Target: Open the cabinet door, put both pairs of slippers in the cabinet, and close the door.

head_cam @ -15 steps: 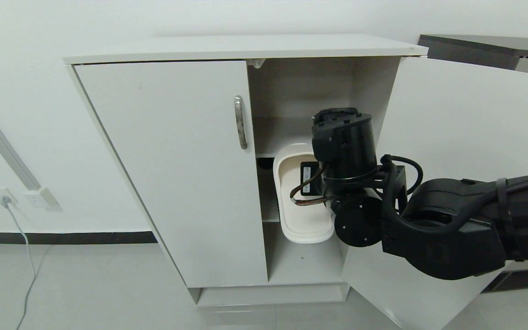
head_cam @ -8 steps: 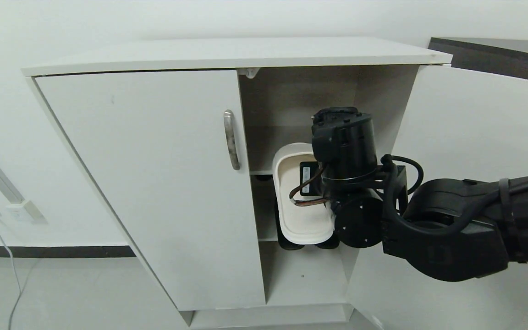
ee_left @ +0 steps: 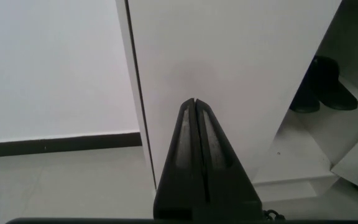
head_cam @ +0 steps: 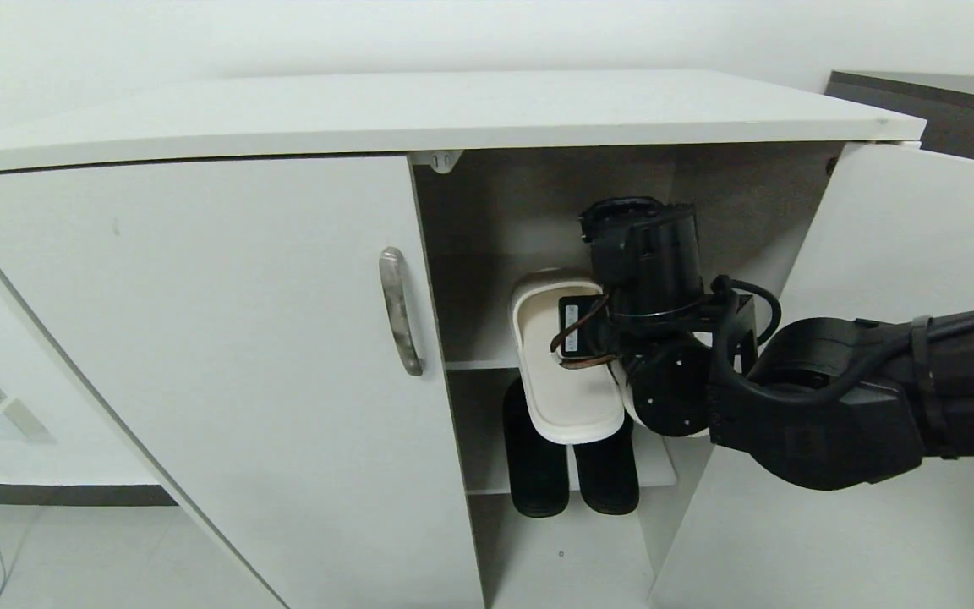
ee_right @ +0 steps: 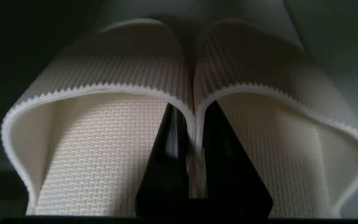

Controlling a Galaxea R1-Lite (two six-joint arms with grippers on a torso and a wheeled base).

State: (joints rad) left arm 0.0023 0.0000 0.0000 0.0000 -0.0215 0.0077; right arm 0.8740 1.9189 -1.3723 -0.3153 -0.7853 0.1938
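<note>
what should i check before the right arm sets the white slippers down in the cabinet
1. Right door open wide: ok.
2. White slippers pinched together in the right end effector: ok.
3. Black slippers already lying on a shelf inside: ok.
4. Room for the white pair on the upper shelf: cannot tell, the arm hides much of it.
5. Left end effector shut and outside the opening, facing the left door: ok.
6. White pair resting on a shelf: not ok, it hangs in the opening.
</note>
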